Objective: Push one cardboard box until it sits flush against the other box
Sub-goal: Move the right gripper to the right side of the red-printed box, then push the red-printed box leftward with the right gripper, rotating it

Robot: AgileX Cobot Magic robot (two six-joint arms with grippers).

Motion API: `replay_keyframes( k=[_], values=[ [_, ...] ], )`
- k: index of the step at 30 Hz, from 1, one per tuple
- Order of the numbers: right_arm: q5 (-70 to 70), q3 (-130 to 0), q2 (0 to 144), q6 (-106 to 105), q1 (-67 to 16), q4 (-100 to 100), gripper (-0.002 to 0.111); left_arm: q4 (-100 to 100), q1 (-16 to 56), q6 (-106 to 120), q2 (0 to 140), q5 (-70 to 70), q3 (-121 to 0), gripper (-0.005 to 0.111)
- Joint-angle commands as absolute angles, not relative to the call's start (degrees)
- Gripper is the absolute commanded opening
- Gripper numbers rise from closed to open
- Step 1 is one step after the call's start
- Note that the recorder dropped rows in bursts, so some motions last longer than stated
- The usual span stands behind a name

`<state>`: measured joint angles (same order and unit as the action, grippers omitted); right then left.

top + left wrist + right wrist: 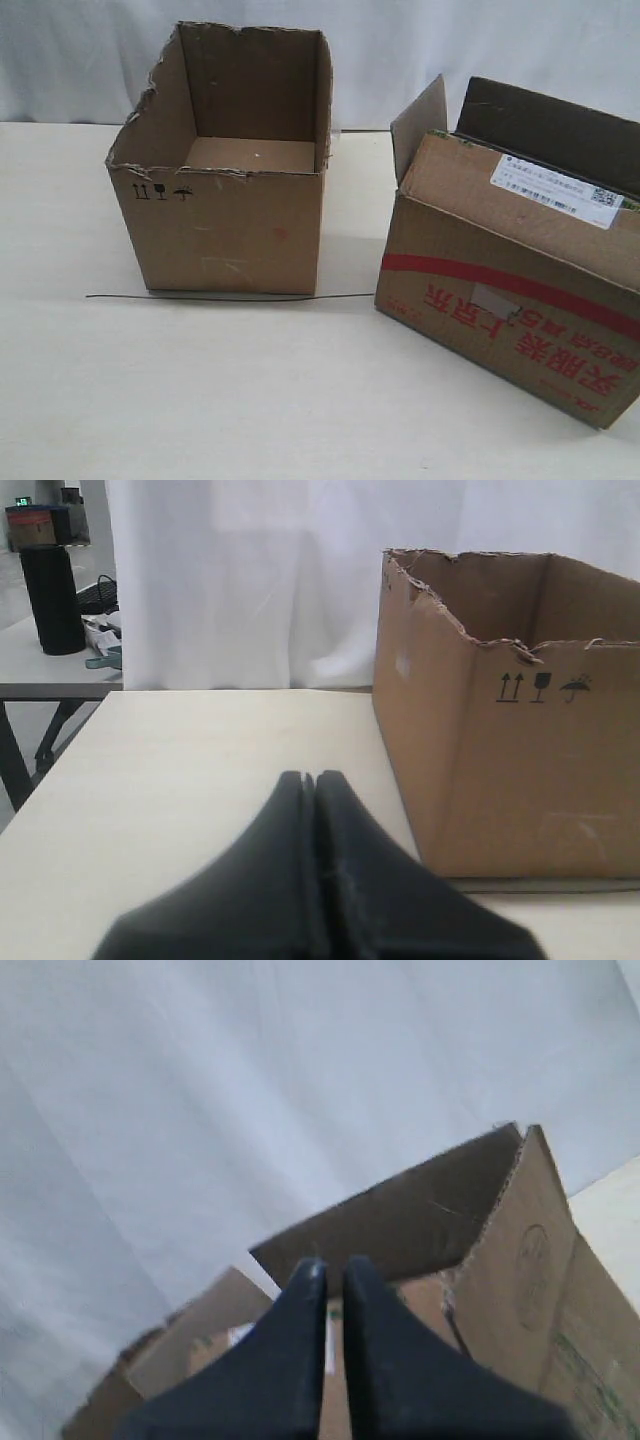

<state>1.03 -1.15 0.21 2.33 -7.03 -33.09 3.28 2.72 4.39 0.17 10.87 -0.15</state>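
Well apart on a pale bench (200, 400), the cardboard box (500, 290), red-striped, white-labelled and with its flaps raised, sits skewed at the right of the exterior view. A strip of bare top separates it from the other box (225, 230), torn-rimmed and open. The left hand (315, 778), fingers pressed together and empty, is held level, well above the bench and back in front of that carton. The right hand (335, 1265), all but closed, holds nothing, with the flaps beyond its tips.

Handling symbols (160, 192) on other box (235, 240), red characters (535, 345) on cardboard box (465, 185)
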Motion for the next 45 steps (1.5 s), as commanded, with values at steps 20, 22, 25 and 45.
replay_keyframes(
  k=[20,22,25,45],
  values=[
    [-70.0,-64.7,62.6,-7.8,0.6,13.0,0.005,3.2,2.6,4.2,0.0,10.9,0.0,0.0],
    [-70.0,-66.5,62.4,-7.8,2.1,13.0,0.005,3.2,2.6,4.2,0.0,10.9,0.0,0.0],
    [-70.0,-66.8,62.6,-7.5,3.5,12.4,0.005,3.2,2.6,4.2,0.0,10.9,0.0,0.0],
    [-54.0,-38.2,63.6,-39.8,3.5,-22.0,0.005,3.2,2.6,4.2,0.0,10.9,0.0,0.0]
  ],
)
